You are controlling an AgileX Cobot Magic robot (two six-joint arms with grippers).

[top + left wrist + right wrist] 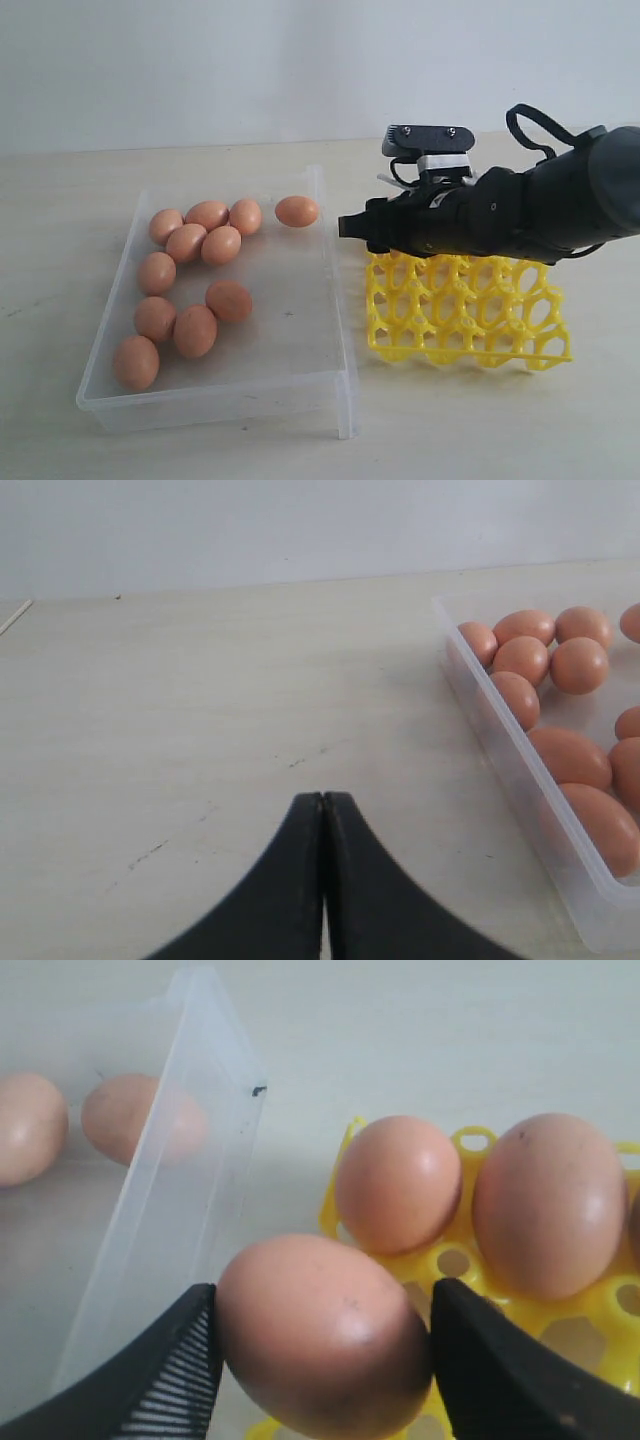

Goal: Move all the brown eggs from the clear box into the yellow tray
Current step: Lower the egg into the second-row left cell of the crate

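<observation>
The right gripper [322, 1305] clamped a brown egg [320, 1345] over the yellow tray [460, 355], apparently at its edge nearest the clear box [300, 300]; the left gripper [323, 810] had its jaws together.

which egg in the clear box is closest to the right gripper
The lone egg in the clear box's far corner, beside the wall facing the yellow tray. It lies just off the right gripper; the other eggs cluster toward the opposite wall.

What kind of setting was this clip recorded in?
Most likely a lab or test bench staged for robot practice: a pale table against a blank white wall, only a clear box of brown eggs and a yellow tray on it, a black robot arm above the tray.
</observation>
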